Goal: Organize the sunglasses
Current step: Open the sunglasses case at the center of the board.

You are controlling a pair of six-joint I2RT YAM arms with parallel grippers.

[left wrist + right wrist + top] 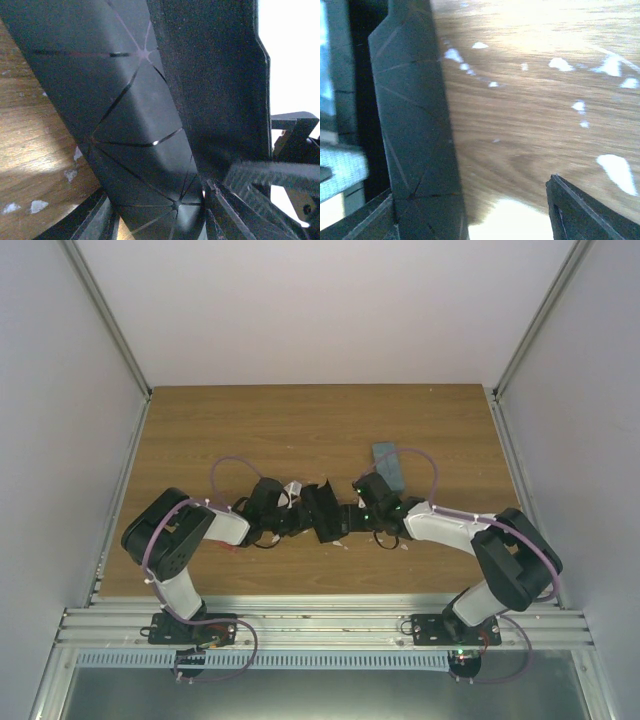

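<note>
Running near-to-far, black case (322, 512) clenched by left end effector (157, 220); right end effector (475, 215) released.

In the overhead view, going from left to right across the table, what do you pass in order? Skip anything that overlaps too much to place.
Left arm → black case → grey-blue case → right arm.

arms: left arm (185, 540), right arm (505, 560), matching build | joints: chunky, black | links: white shells | cables (228, 465): purple, looping | lights (363, 508): tiny green, right wrist | right claw fingers (580, 210): matte black, grainy | bases (190, 628): black
</note>
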